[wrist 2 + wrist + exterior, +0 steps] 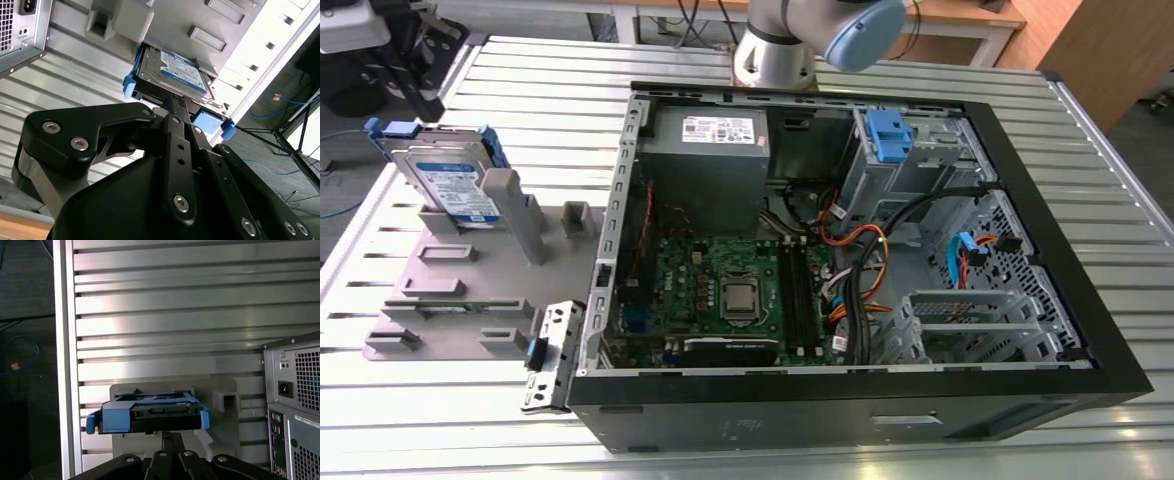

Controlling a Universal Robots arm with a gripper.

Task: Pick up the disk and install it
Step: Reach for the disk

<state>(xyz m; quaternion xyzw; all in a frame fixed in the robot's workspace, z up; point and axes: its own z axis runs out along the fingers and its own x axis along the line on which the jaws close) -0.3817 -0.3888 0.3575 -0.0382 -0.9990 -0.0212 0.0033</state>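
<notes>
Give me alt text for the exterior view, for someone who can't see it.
An open black computer case lies on a slatted metal table, motherboard and grey power supply exposed. At the exterior view's left, the disk stands in a grey holder. Part of the robot arm shows beyond the case.

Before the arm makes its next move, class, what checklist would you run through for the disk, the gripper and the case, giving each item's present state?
1. The disk stands upright in the holder: ok.
2. Nothing grips the disk: ok.
3. The gripper points at the disk in both wrist views: ok.
4. The gripper is open for a grasp: not ok, jaws look closed.
5. The case has its side open: ok.
6. The drive cage is free for the disk: cannot tell.
</notes>
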